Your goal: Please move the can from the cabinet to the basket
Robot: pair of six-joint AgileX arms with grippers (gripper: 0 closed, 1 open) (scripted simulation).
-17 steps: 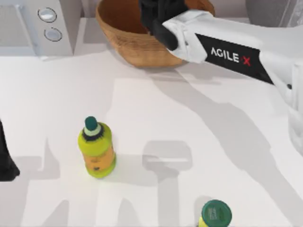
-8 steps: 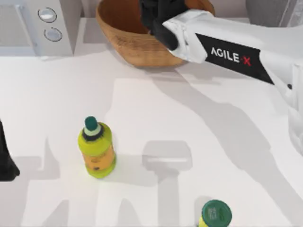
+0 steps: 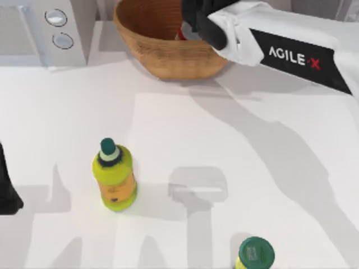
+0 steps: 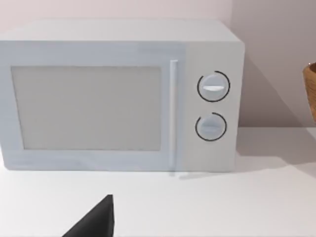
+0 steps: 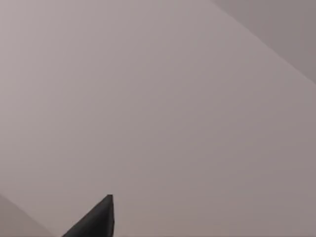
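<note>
The tan woven basket (image 3: 162, 53) stands at the back of the table, and its edge (image 4: 311, 91) also shows in the left wrist view. A sliver of the red can (image 3: 181, 35) shows inside the basket, right beside my right gripper (image 3: 196, 17), which hangs over the basket's right half. The right wrist view holds one dark fingertip (image 5: 96, 219) against bare wall, with nothing between the fingers. The grey cabinet (image 3: 331, 8) peeks out at the back right behind the right arm. My left gripper (image 3: 7, 193) is parked at the table's left edge, open.
A white microwave (image 3: 45, 31) with two round knobs stands at the back left. A yellow-green bottle (image 3: 114, 176) with a dark green cap stands left of centre. Another green-capped bottle (image 3: 255, 253) is at the front edge.
My right arm has shifted to the right over the basket. The red can, hidden under the gripper before, now shows in the basket beside it.
</note>
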